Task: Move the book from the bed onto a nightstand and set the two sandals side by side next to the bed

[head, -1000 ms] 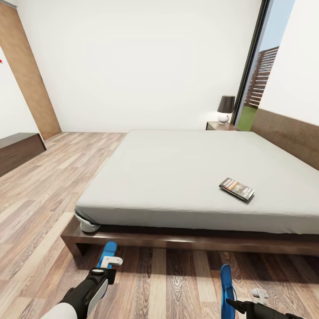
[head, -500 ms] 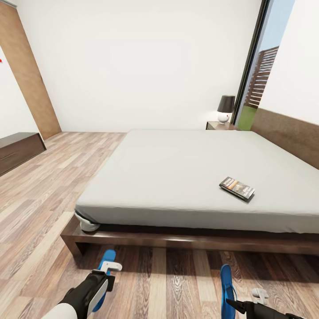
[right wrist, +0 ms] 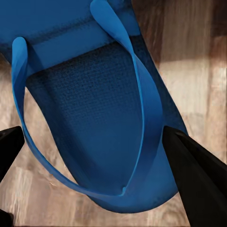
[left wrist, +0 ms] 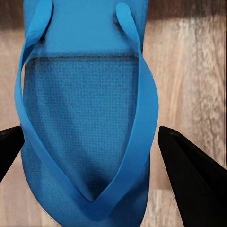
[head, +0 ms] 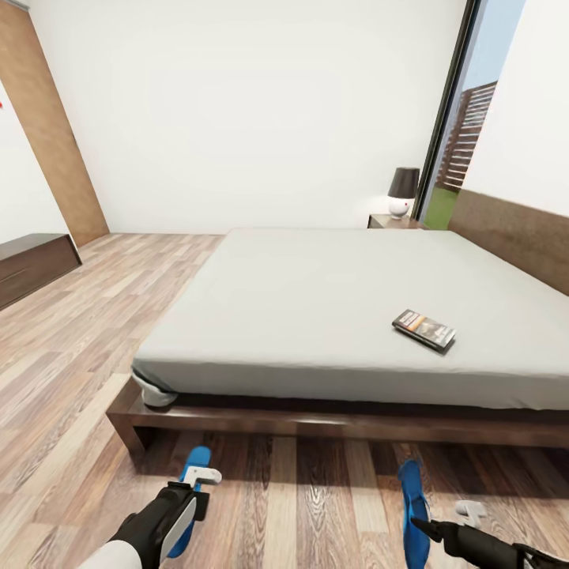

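Observation:
The book (head: pixel 424 329) lies flat on the grey mattress of the bed (head: pixel 316 300), towards its right side. A nightstand (head: pixel 391 222) stands at the bed's far corner. My left gripper (head: pixel 197 486) is shut on one blue sandal (head: pixel 195 458), low over the floor in front of the bed frame. In the left wrist view its black fingers (left wrist: pixel 189 179) press both edges of that sandal (left wrist: pixel 80 109). My right gripper (head: pixel 446 525) is shut on the other sandal (head: pixel 411 498). In the right wrist view that sandal (right wrist: pixel 85 94) sits between the two fingers (right wrist: pixel 194 170).
A dark lamp (head: pixel 403 192) stands on the nightstand beside the tall window (head: pixel 462 134). The headboard (head: pixel 514 233) runs along the right wall. A long dark dresser (head: pixel 32 265) stands at the left wall. Wood-plank floor (head: pixel 95 332) stretches to the left of the bed.
The whole picture has shifted a little, so the camera has moved and the bed sits slightly higher in view. Both grippers still hold their sandals in about the same places.

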{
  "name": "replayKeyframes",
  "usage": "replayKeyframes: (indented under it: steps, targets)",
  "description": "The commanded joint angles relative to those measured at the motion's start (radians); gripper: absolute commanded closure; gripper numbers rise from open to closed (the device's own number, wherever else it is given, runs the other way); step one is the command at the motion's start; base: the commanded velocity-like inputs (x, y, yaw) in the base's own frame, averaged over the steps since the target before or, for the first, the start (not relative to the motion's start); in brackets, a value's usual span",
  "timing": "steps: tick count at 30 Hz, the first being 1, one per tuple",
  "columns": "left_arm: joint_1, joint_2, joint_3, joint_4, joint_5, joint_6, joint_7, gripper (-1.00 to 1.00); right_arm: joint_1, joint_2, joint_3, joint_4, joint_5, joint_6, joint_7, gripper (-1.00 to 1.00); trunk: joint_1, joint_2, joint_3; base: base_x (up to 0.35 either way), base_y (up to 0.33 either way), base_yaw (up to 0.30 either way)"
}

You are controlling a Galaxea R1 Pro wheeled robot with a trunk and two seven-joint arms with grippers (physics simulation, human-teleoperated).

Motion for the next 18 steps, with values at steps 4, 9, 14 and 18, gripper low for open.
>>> replayKeyframes:
  steps: [4,9,14,18]
  targets:
    - [-0.001,-0.005,-0.008,-0.002,0.009,0.005,0.008,1.0,-0.004,-0.002,-0.005,-0.131,-0.069,0.376,-0.031,1.0,0.015,-0.029,-0.014,0.0,0.0,0.0]
    - [-0.001,-0.005,-0.008,-0.003,0.009,0.005,0.008,1.0,-0.006,-0.024,-0.004,-0.138,-0.207,0.532,0.186,1.0,0.034,-0.064,-0.029,0.0,0.0,0.0]
    - [-0.001,-0.006,-0.008,-0.003,0.009,0.005,0.008,1.0,-0.007,-0.037,-0.004,-0.139,-0.229,0.631,0.338,1.0,0.054,-0.099,-0.045,0.0,0.0,0.0]
    - [-0.001,-0.019,-0.007,-0.003,0.01,0.005,0.008,1.0,-0.006,-0.041,-0.002,-0.139,-0.23,0.641,0.361,1.0,0.069,-0.127,-0.057,0.0,0.0,0.0]
